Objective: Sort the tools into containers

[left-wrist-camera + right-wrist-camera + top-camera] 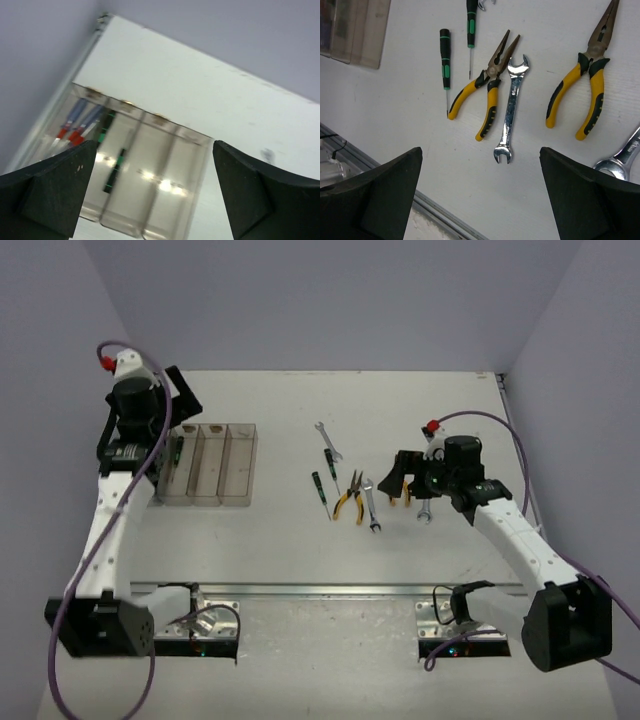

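**Desk:** What's on the tabletop (300,550) from your end?

**Me:** The biggest thing is the containers (212,468), four clear bins joined in a row, out toward 9 o'clock in the top view. My left arm (115,510) reaches up beside them. The left jaws hang over the row and stand wide with nothing between them.

**Desk:** And the right side?

**Me:** The right jaws are wide too and hold nothing. They hover above the loose tools, which lie from the middle of the tabletop out toward 3 o'clock.

**Desk:** List the tools.

**Me:** In the right wrist view I see one yellow-handled pliers (482,95) near centre. A second pair (585,85) lies well apart toward 2 o'clock. A silver wrench (512,112) lies just beside the first pair, and another wrench (622,160) pokes in at 4 o'clock. Two green-and-black screwdrivers (445,55) lie side by side toward 11 o'clock.

**Desk:** Is anything in the bins?

**Me:** The left wrist view shows blue-and-red screwdrivers (75,122) in the end bin at 9 o'clock. A green-and-black one (113,157) lies in the bin next to it.
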Motion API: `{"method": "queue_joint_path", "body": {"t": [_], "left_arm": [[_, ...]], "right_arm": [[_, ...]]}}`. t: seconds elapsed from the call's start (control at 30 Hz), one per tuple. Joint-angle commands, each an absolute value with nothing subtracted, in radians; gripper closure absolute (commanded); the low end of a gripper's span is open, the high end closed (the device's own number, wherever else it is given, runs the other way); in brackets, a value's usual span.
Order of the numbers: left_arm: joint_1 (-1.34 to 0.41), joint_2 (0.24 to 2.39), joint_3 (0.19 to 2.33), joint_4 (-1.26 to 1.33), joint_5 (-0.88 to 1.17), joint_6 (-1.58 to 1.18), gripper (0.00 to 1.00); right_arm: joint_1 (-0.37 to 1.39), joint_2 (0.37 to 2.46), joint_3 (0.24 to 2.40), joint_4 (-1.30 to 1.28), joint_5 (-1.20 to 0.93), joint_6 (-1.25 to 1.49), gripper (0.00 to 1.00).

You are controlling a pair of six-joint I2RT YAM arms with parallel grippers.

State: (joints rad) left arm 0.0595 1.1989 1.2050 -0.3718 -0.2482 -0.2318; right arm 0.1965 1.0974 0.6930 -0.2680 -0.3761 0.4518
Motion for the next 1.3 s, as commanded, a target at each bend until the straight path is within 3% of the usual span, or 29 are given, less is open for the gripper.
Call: {"method": "queue_joint_path", "body": {"t": [0.0,0.1,0.27,0.5,0.7,0.8,1.27], "left_arm": [[0.047,0.852,0.967,-0.408,0.127,-0.395,0.00],[0.046,0.695,0.785,-0.421,0.103,-0.365,0.00],[0.033,0.577,0.689,-0.430,0.064,-0.363,0.00],[-0.044,0.511,0.663,-0.391,0.096,-0.360,0.00],[-0.052,0.471,0.655,-0.380,0.121,-0.359,0.00],[-0.079,0.445,0.652,-0.379,0.110,-0.360,0.00],[-0.117,0.435,0.651,-0.377,0.116,-0.359,0.00]], "right_arm": [[0.316,1.219,0.767,-0.254,-0.288,0.430,0.01],[0.449,1.385,0.939,-0.329,-0.129,0.431,0.06],[0.551,1.651,1.106,-0.344,0.002,0.427,0.13],[0.613,2.022,1.501,-0.490,0.144,0.420,0.33],[0.637,2.220,1.755,-0.608,0.193,0.422,0.51],[0.641,2.340,1.894,-0.702,0.224,0.429,0.66],[0.650,2.308,1.846,-0.697,0.264,0.456,0.68]]}}
